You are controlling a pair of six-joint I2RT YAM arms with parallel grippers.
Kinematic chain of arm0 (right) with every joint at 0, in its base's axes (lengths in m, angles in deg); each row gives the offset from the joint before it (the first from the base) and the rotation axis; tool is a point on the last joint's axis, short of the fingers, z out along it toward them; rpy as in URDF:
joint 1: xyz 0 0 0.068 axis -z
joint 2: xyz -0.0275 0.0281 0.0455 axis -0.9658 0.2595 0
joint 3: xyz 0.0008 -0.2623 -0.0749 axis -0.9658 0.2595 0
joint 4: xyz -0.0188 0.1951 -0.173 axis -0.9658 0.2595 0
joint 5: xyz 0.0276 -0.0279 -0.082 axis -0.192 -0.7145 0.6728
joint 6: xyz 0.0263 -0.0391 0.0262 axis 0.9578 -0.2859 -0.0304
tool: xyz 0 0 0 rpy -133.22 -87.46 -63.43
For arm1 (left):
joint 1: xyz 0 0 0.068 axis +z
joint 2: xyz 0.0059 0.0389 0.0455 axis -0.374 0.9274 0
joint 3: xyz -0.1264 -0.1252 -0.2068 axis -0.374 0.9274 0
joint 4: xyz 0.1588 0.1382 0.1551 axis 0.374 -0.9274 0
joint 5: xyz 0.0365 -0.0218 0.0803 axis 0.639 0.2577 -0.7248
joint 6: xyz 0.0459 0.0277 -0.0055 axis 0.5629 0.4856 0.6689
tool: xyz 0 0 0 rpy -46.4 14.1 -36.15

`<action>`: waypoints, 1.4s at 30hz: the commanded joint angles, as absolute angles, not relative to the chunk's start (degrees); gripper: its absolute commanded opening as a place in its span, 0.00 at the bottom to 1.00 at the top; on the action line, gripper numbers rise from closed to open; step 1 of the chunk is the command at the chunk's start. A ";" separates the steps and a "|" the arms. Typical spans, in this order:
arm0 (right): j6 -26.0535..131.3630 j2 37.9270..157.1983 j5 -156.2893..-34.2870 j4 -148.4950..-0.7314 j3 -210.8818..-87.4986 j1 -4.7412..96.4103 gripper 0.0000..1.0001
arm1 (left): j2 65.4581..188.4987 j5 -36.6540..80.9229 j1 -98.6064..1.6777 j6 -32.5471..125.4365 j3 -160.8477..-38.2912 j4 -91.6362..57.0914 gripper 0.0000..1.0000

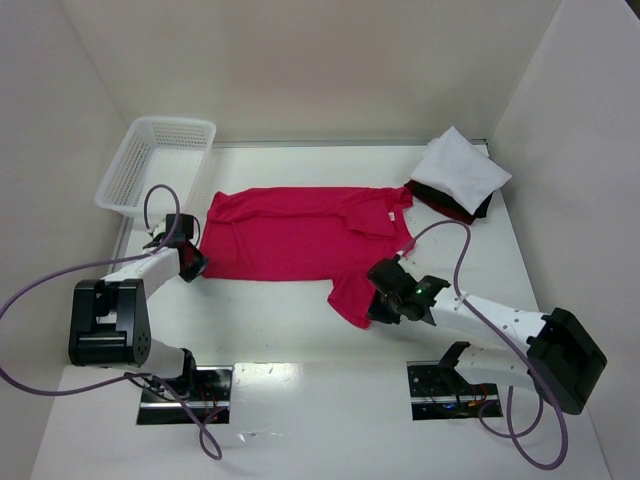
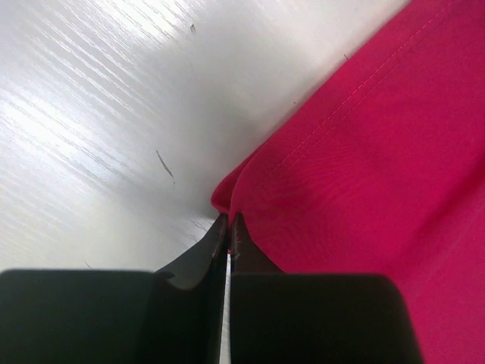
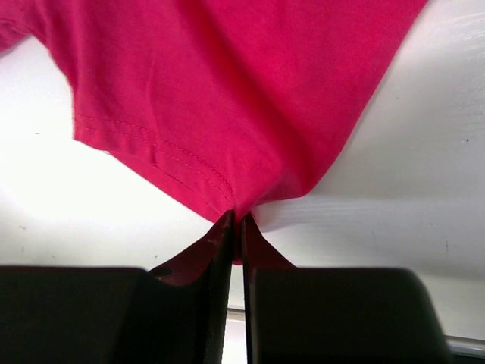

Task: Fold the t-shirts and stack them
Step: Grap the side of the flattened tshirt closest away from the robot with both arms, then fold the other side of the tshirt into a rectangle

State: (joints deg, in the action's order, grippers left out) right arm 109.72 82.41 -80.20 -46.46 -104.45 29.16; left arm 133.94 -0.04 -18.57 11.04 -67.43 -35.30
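Note:
The crimson red t-shirt [image 1: 300, 235] lies across the middle of the table with its far side folded inward, one sleeve pointing toward the near edge. My left gripper [image 1: 192, 262] is shut on the shirt's near left hem corner [image 2: 227, 199]. My right gripper [image 1: 378, 305] is shut on the tip of the near sleeve [image 3: 239, 208]. The white t-shirt [image 1: 460, 168] lies folded at the back right on top of the folded dark maroon-black t-shirt [image 1: 452, 206], which shows only at its edges.
A white plastic mesh basket [image 1: 157, 163] stands at the back left, just beyond the left arm. White walls close in the table on three sides. Purple cables loop from both arms over the near table.

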 commanded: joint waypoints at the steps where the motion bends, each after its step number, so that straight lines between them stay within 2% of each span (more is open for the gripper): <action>1: 110.70 78.80 -76.75 -47.26 -106.78 28.56 0.12 | 134.02 1.29 -18.36 9.95 -68.01 -35.81 0.00; 5: 109.83 76.87 -75.34 -45.68 -109.14 29.51 0.11 | 129.72 3.06 -20.11 9.95 -68.01 -35.28 0.00; 11: 106.84 76.34 -72.09 -44.01 -113.89 33.03 0.00 | 117.42 1.22 -20.73 9.42 -70.19 -37.39 0.00; 17: 100.26 74.05 -72.00 -45.23 -118.20 44.36 0.00 | 112.48 -0.72 -20.73 11.35 -76.08 -38.27 0.00; 30: 91.89 88.72 -74.63 -52.88 -134.54 56.49 0.00 | 129.87 -2.74 -19.86 13.20 -85.41 -35.12 0.00; 42: 87.86 108.92 -78.33 -59.03 -148.17 58.88 0.03 | 148.77 -1.86 -19.06 14.52 -98.50 -31.69 0.00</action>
